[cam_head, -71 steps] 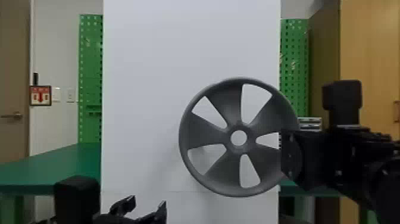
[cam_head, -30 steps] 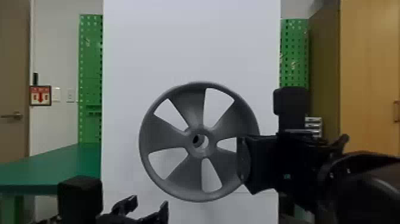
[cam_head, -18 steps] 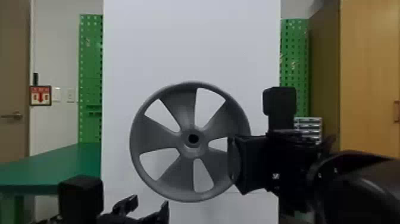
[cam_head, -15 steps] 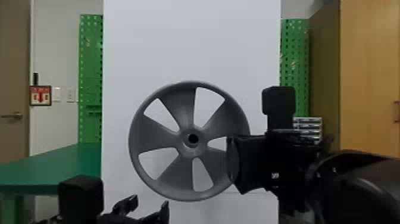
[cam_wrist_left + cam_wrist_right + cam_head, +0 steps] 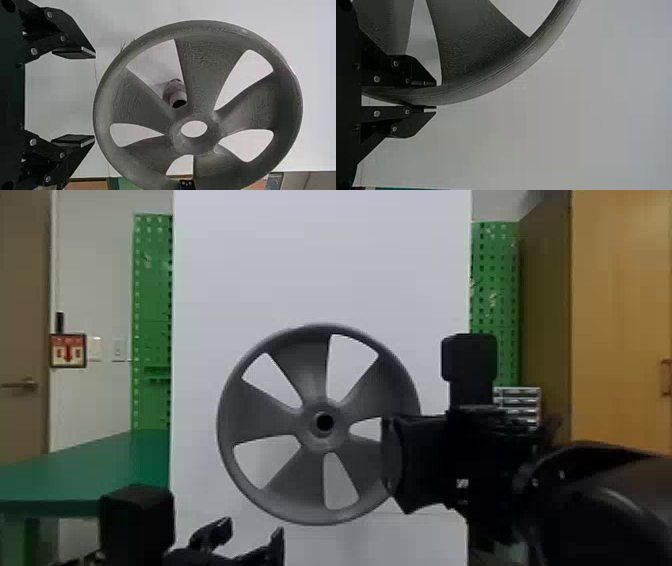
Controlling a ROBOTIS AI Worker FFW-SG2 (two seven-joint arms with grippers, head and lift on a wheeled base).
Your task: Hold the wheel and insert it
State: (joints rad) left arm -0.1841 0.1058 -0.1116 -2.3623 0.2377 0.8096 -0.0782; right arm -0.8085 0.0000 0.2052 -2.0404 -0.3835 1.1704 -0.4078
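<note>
A grey five-spoked wheel (image 5: 310, 480) stands upright before the white panel, its dark hub hole facing me. My right gripper (image 5: 392, 460) is at the wheel's right side. In the right wrist view the right gripper (image 5: 435, 96) is shut on the rim of the wheel (image 5: 494, 77). Low at the left, my left gripper (image 5: 255, 530) stands open and apart from the wheel. From the left wrist view, the left gripper (image 5: 95, 97) has nothing between its fingers, with the wheel (image 5: 206, 71) beyond them. Through a wheel opening a short grey peg (image 5: 175, 94) shows on the panel, beside the hub.
The tall white panel (image 5: 320, 265) stands upright behind the wheel. A green table (image 5: 90, 470) is at the left, with green pegboard (image 5: 152, 315) behind it. Stacked drawers (image 5: 520, 405) and a wooden cabinet (image 5: 620, 315) are at the right.
The right gripper has carried the wheel leftward across the panel, with only a very slight shift over the last half second. The left gripper has stayed still.
</note>
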